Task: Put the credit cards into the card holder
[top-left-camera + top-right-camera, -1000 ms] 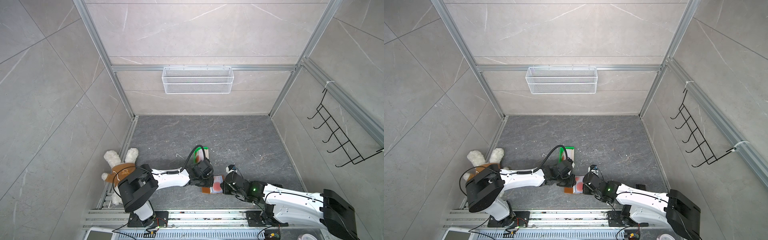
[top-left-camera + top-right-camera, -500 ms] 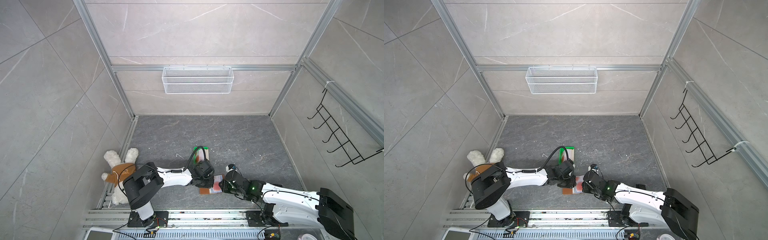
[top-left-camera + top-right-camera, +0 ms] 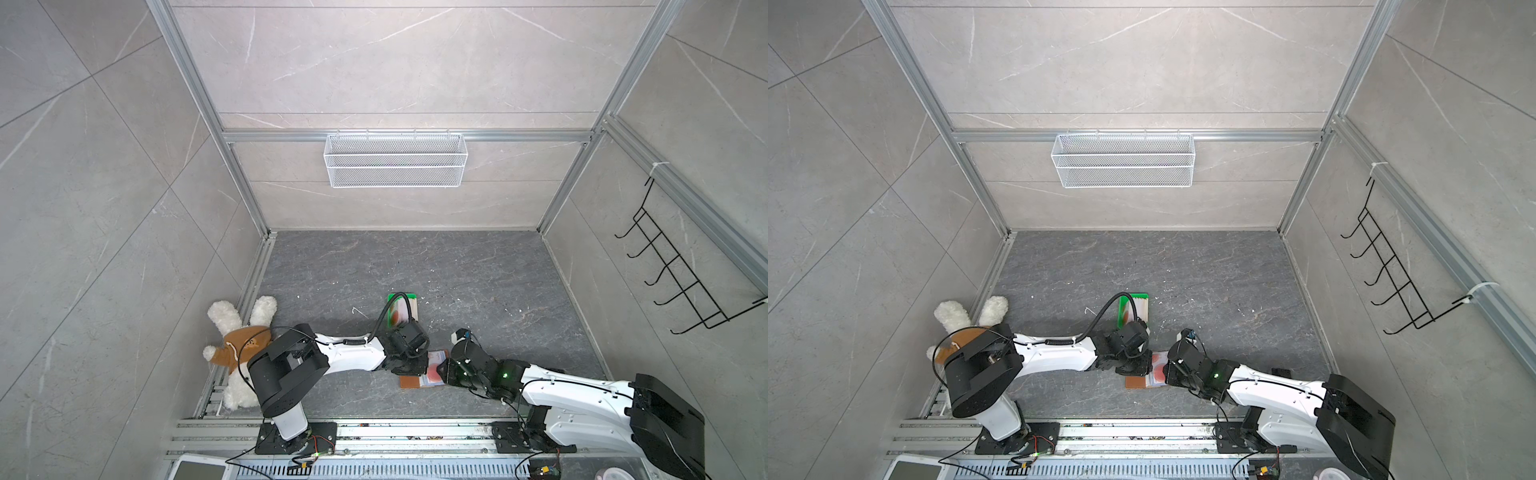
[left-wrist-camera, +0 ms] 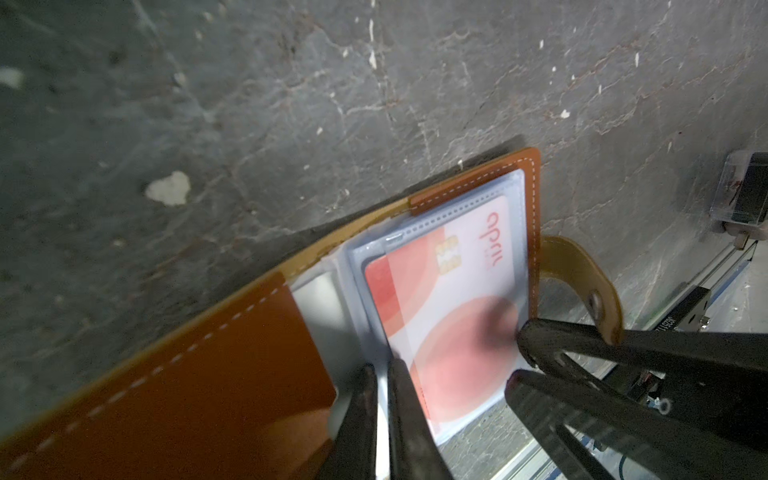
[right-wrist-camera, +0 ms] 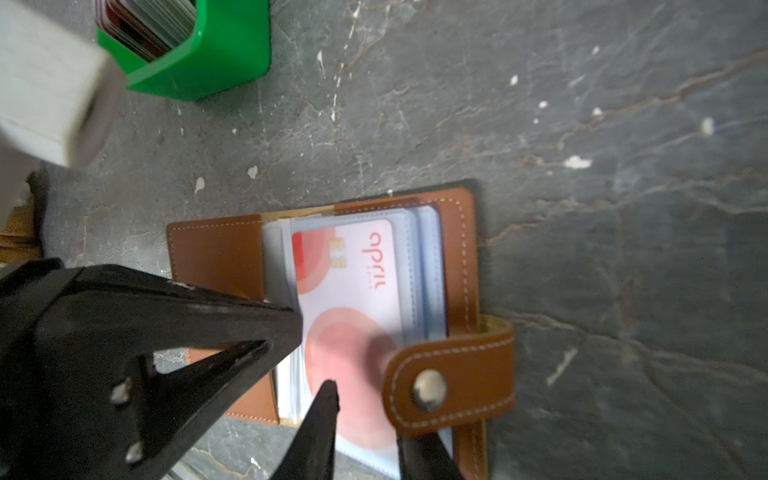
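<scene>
The tan card holder (image 5: 216, 249) lies open on the floor near the front in both top views (image 3: 410, 381) (image 3: 1134, 381). A whitish-pink credit card (image 5: 357, 291) with a red round blot sits in its top clear sleeve (image 4: 453, 324). My left gripper (image 4: 382, 386) is shut on a thin clear sleeve page at the holder's spine (image 3: 417, 365). My right gripper (image 5: 370, 424) stands open over the card's near end, one finger tucked behind the snap strap (image 5: 453, 382), at the holder's right side (image 3: 443, 370). More credit cards (image 5: 143, 23) stand in a green tray (image 5: 208, 62).
The green tray (image 3: 401, 309) sits just behind the left wrist. A plush toy (image 3: 239, 345) lies at the left wall by the left arm's base. A wire basket (image 3: 395, 160) hangs on the back wall and a black hook rack (image 3: 681, 282) on the right wall.
My right gripper's jaws have spread apart over the card's end. The left gripper keeps its grip on the sleeve, and both arms have barely shifted.
</scene>
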`<state>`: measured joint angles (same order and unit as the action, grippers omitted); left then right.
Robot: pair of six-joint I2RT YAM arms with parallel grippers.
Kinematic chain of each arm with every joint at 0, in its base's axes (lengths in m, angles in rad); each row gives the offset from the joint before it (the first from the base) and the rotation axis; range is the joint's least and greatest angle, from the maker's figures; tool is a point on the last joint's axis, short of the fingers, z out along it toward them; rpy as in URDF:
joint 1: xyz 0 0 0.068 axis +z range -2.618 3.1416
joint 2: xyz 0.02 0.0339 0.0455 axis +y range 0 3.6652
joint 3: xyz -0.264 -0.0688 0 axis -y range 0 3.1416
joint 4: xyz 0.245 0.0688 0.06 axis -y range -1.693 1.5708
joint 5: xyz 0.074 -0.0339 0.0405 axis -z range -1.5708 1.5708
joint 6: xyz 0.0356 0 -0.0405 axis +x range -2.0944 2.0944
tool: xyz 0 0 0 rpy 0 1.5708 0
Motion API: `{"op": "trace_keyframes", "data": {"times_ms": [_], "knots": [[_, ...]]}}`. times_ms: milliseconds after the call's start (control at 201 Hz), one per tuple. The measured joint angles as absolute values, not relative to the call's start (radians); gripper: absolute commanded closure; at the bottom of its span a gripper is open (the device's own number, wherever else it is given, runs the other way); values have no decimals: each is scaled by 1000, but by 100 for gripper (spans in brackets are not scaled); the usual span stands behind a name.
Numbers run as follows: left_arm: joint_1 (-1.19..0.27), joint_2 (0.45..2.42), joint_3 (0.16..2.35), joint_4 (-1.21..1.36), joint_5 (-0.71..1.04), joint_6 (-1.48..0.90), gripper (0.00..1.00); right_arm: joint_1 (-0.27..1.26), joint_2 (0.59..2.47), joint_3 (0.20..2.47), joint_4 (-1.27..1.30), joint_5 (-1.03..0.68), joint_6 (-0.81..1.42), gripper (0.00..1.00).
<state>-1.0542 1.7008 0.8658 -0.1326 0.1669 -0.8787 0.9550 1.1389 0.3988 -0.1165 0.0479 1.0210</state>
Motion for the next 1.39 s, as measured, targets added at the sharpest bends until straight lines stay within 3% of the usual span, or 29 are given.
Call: {"op": "trace_keyframes", "data": {"times_ms": [1145, 1394], "knots": [[-1054, 1711, 870, -125, 171, -894, 91, 953, 1117, 398, -157, 71, 1013, 71], [-1053, 1721, 879, -120, 185, -894, 91, 953, 1117, 398, -149, 63, 999, 78]]}}
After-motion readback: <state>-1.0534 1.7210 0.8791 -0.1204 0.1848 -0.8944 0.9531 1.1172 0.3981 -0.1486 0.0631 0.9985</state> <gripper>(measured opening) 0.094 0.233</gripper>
